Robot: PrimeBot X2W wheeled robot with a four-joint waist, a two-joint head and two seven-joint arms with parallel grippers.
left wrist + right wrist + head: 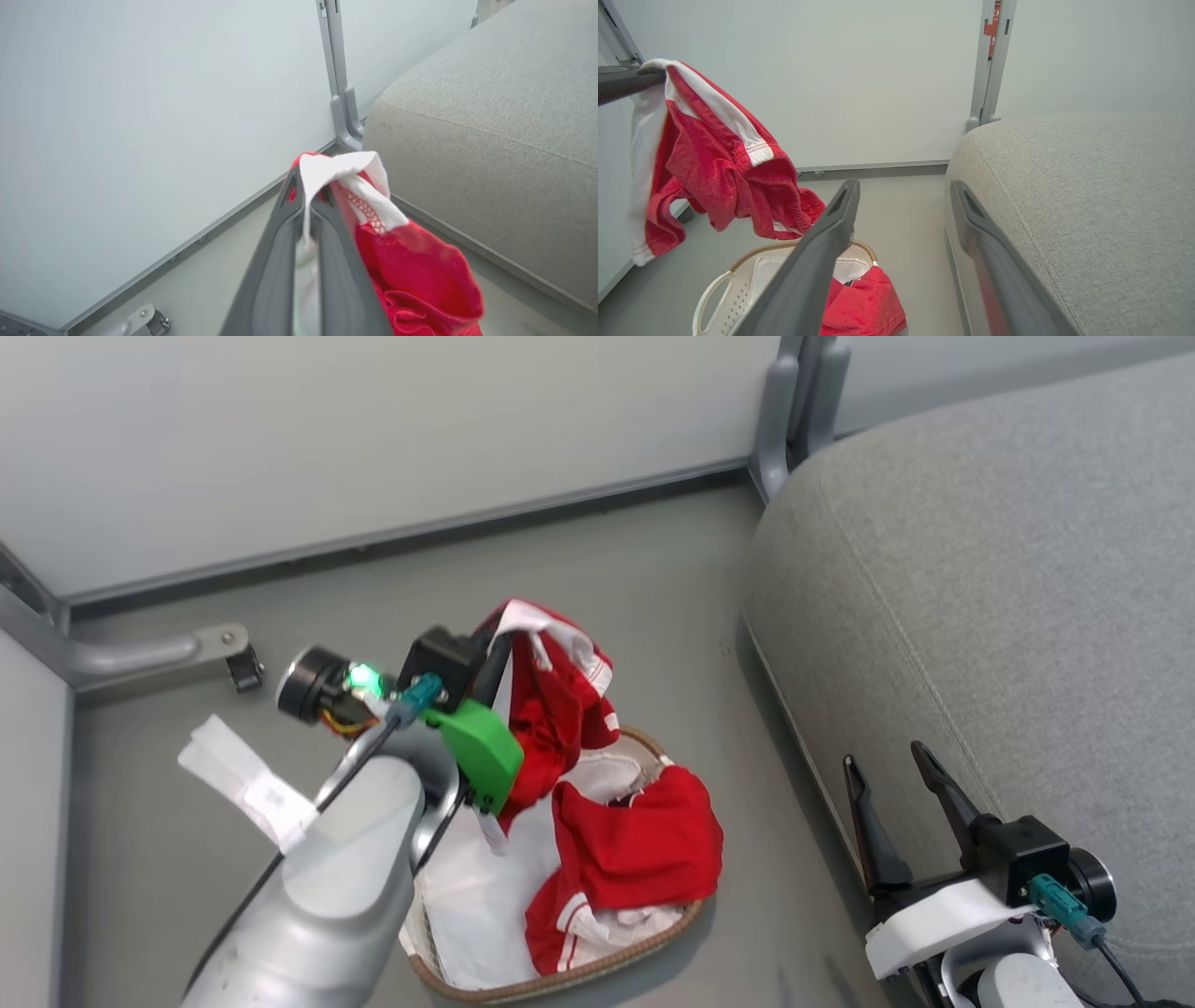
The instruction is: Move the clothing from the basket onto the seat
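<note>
Left tool (pixel 306 186) pinches a red garment (pixel 714 158) by its white edge above the basket (pixel 761 251). Right tool (pixel 892 765) gapes empty by the seat (pixel 980 569). Such a thin hold could slip mid-swing.

Your robot's silver left forearm (pixel 317 896) carries a green housing (pixel 481 751), a teal plug (pixel 418 695) and black cable (pixel 378 737); the right gripper (pixel 882 753) shows two dark tapered fingers on a white bracket (pixel 934 919).
</note>
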